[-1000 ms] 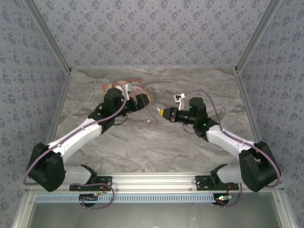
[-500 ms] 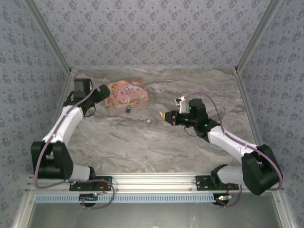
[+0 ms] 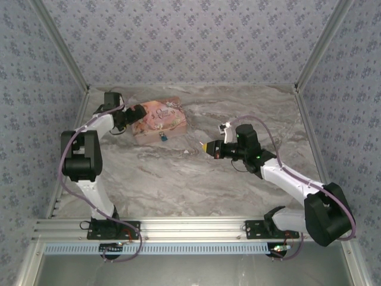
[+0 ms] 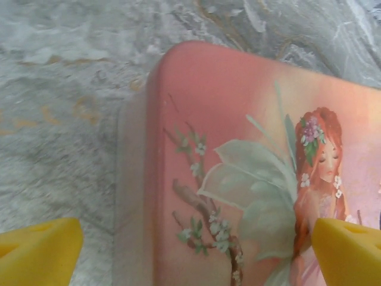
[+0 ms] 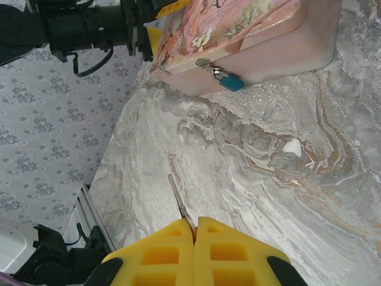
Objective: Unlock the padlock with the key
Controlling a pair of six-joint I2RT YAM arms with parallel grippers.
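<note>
The tiny blue padlock (image 3: 162, 137) (image 5: 229, 80) hangs on the front wall of the pink picture tin (image 3: 159, 118) (image 5: 280, 44) at the back left. My left gripper (image 3: 136, 113) (image 4: 190, 259) is open at the tin's left end. Its yellow fingertips (image 4: 36, 253) stand wide apart on either side of the tin's corner (image 4: 238, 149). My right gripper (image 3: 207, 146) (image 5: 195, 225) hovers to the right of the tin, apart from the padlock. It is shut on the key (image 5: 180, 202), whose thin metal blade sticks out forward from between the pads.
A small white fleck (image 3: 187, 152) (image 5: 292, 147) lies on the marble table (image 3: 196, 185) between the tin and my right gripper. Patterned walls close the back and both sides. The left arm (image 3: 80, 158) stands folded along the left wall.
My left arm swung out to the left wall and brought its gripper down to the tin's left end, jaws opening wider. The right gripper has barely moved.
</note>
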